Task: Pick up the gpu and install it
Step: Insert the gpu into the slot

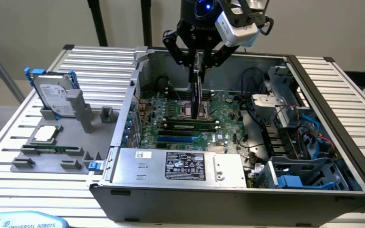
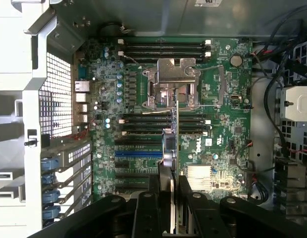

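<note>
1. Exterior view: the gpu (image 1: 197, 95) hangs upright on edge, clamped between the fingers of the gripper (image 1: 198, 61); its lower end is close over the board, and I cannot tell whether it touches.
2. Wrist view: the gpu (image 2: 169, 148) runs edge-on straight out from the gripper (image 2: 174, 198); the jaws are clenched on the card's upper edge.
3. Directly beneath the gripper lies the green motherboard (image 1: 224, 109); a metal processor socket (image 2: 172, 84) sits just past the card's far end; a blue slot (image 2: 138, 154) lies just beside the card.
4. Around the gripper stands the open computer case (image 1: 334, 95); a labelled power supply (image 1: 182, 166) lies apart from the gripper, along the case's near wall.
5. Well apart from the gripper, outside the case on the exterior view's left, a hard drive (image 1: 52, 92) in a blue frame stands on a grey holder (image 1: 49, 159); both rest on the slatted table (image 1: 11, 183).
</note>
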Controlling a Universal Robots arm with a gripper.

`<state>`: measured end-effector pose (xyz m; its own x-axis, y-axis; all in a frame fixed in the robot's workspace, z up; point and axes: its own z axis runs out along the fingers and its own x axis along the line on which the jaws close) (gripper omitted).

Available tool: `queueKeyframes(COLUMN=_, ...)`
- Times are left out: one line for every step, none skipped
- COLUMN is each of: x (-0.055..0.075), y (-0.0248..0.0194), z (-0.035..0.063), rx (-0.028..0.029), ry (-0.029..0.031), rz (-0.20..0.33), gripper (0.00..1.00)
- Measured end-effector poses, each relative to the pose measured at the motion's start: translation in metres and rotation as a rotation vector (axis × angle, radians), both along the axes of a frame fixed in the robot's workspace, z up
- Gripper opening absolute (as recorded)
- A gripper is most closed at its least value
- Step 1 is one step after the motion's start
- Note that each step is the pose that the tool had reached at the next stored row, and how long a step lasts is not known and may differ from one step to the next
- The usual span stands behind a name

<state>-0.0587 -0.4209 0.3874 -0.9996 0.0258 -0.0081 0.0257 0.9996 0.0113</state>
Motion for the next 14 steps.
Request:
queueKeyframes(x=0.0000, y=0.0000, z=0.0000, rx=0.0000, ry=0.0000, rz=0.000, gripper=0.27)
queueKeyframes(x=0.0000, y=0.0000, z=0.0000, rx=0.0001, ry=0.0000, rz=0.000, gripper=0.27)
queueKeyframes(x=0.0000, y=0.0000, z=0.0000, rx=0.0000, ry=0.0000, rz=0.000, gripper=0.27)
queueKeyframes(x=0.0000, y=0.0000, z=0.0000, rx=0.0000, ry=0.0000, rz=0.000, gripper=0.27)
queueKeyframes(x=0.0000, y=0.0000, z=0.0000, rx=0.0000, ry=0.0000, rz=0.000, gripper=0.27)
queueKeyframes(x=0.0000, y=0.0000, z=0.0000, rx=0.0000, ry=0.0000, rz=0.000, gripper=0.27)
queueKeyframes(x=0.0000, y=0.0000, z=-0.0001, rx=-0.0001, ry=-0.0006, rz=0.001, gripper=0.27)
queueKeyframes(x=0.0000, y=0.0000, z=-0.0002, rx=-0.0003, ry=-0.0007, rz=0.010, gripper=0.27)
queueKeyframes(x=0.0000, y=0.0000, z=-0.0004, rx=-0.0002, ry=-0.0009, rz=0.028, gripper=0.27)
queueKeyframes(x=0.0000, y=0.0001, z=-0.0009, rx=0.0000, ry=-0.0014, rz=0.047, gripper=0.27)
queueKeyframes(x=0.0000, y=0.0001, z=-0.0014, rx=0.0000, ry=-0.0017, rz=0.065, gripper=0.27)
queueKeyframes(x=0.0000, y=0.0001, z=-0.0019, rx=-0.0002, ry=-0.0019, rz=0.083, gripper=0.27)
queueKeyframes(x=0.0000, y=0.0001, z=-0.0024, rx=0.0000, ry=-0.0020, rz=0.101, gripper=0.27)
queueKeyframes(x=0.0000, y=0.0000, z=-0.0029, rx=-0.0001, ry=-0.0021, rz=0.119, gripper=0.27)
